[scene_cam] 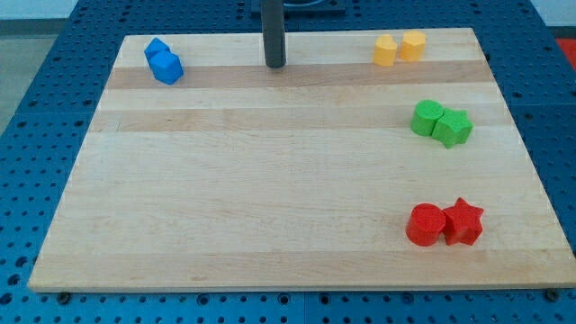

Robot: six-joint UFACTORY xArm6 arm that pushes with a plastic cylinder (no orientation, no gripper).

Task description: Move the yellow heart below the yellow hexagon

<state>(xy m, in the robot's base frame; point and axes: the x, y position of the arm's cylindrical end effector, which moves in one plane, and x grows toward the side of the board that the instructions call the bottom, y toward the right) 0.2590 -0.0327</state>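
Two yellow blocks sit touching near the view's top right. The left one (385, 51) looks like the yellow heart. The right one (413, 45) looks like the yellow hexagon. The heart is left of the hexagon and slightly lower. My tip (274, 65) rests on the wooden board (270, 198) near the top edge, well to the left of both yellow blocks and touching no block.
Two blue blocks (164, 62) sit together at the top left. A green round block (427, 118) and a green star (453, 128) sit at the right. A red cylinder (425, 224) and a red star (463, 221) sit at the bottom right.
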